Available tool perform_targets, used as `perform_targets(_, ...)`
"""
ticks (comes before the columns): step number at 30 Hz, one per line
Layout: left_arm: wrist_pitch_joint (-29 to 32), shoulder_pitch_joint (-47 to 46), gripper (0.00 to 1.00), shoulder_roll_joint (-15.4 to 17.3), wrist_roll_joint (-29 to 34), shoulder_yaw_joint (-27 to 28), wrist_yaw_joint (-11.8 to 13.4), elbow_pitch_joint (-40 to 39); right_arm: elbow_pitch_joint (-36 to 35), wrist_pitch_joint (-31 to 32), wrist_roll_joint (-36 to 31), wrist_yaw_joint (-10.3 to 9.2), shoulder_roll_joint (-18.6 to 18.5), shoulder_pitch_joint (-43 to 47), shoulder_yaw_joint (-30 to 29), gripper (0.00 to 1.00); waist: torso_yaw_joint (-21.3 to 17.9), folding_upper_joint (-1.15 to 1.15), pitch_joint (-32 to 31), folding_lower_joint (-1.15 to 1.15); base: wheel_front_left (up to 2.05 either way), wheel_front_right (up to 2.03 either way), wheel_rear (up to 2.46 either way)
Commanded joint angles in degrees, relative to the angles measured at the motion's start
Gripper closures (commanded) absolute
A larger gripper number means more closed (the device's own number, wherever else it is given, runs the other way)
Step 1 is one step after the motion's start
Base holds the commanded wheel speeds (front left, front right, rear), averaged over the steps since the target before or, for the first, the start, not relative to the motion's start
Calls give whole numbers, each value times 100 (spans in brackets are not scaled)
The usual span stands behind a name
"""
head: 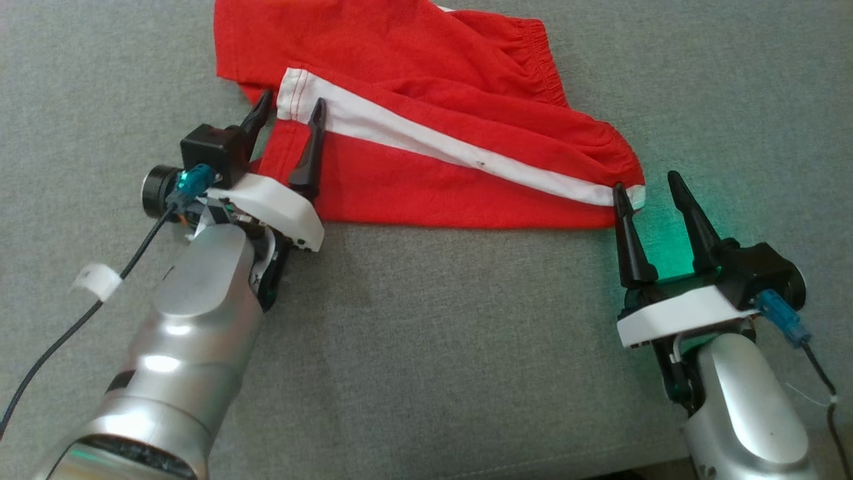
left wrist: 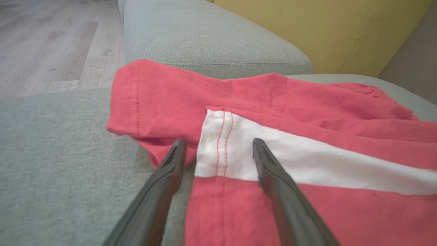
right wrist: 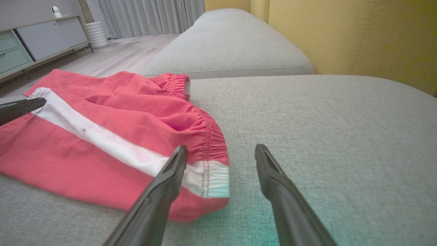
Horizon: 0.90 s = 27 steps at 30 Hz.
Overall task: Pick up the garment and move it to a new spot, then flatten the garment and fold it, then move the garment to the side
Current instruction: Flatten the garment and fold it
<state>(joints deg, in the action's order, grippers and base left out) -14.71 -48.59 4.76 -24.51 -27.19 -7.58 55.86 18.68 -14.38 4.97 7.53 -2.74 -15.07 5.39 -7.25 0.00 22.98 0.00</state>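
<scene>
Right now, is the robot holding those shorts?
Nothing held: left end effector open over the shorts hem, right end effector open at the waistband.

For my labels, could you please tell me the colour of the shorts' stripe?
The stripe is white with red stitching; clearest in the left wrist view.

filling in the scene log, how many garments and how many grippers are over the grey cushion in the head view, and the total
garments: 1, the red shorts
grippers: 2, the left gripper and the right gripper, both open
total: 3
</scene>
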Motion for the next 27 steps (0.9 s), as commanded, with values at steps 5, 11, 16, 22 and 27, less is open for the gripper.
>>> perform_targets(5, -29, -213, 0, 146, -198, -146, 9, -266, -147, -62, 28, -4, -15, -171, 135, 0, 23, 0, 25, 0, 0, 0, 0)
perform_targets(11, -29, -187, 91, 227, -353, -355, 9, -387, -114, -62, 80, -4, -15, -173, 156, 0, 29, 0, 14, 0, 0, 0, 0)
perform_targets(16, -29, -113, 100, 315, -225, -112, 9, -761, -101, -62, 151, -4, -14, -127, 89, 0, 122, 0, -76, 0, 0, 0, 0)
perform_targets(22, -29, 683, 100, 216, 6, 516, 59, -1601, -17, -62, 294, -4, -14, 95, 54, 0, 458, 0, -484, 0, 0, 0, 0)
perform_targets(27, -29, 1607, 100, 121, 148, 1030, 60, -2254, 90, -62, 449, -4, -16, 297, 90, 0, 766, 0, -829, 0, 0, 0, 0)
